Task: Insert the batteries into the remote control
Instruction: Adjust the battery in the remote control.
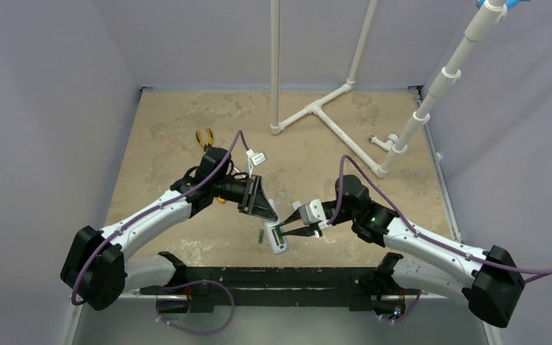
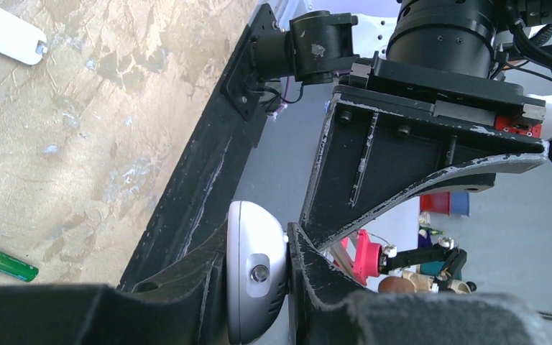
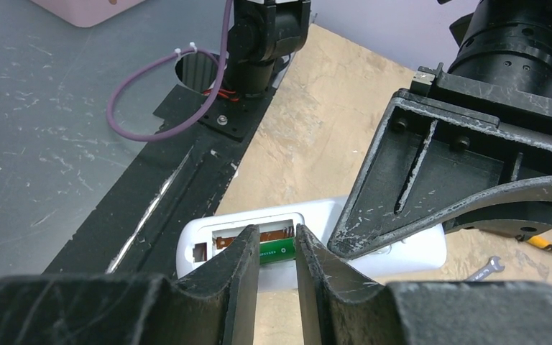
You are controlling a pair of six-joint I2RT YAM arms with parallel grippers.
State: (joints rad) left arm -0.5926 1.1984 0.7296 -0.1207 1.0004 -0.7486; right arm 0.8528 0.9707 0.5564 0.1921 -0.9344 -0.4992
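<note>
Left end effector (image 2: pixel 259 269) clamps remote (image 3: pixel 417 255), right end effector (image 3: pixel 277 262) straddles battery (image 3: pixel 277 249)

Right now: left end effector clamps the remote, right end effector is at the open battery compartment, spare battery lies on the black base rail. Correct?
No: the spare battery lies on the tan table top, off the black base rail, as the left wrist view shows; left end effector clamps the remote, right end effector is at the open battery compartment.

The right end effector (image 3: pixel 277 237) covers both ends of the battery (image 3: pixel 279 250) in the remote control (image 3: pixel 201 241), so any grip is unclear. The left end effector (image 2: pixel 259 269) hides part of the remote control. The left wrist view's edge crops the loose battery (image 2: pixel 3 260).
</note>
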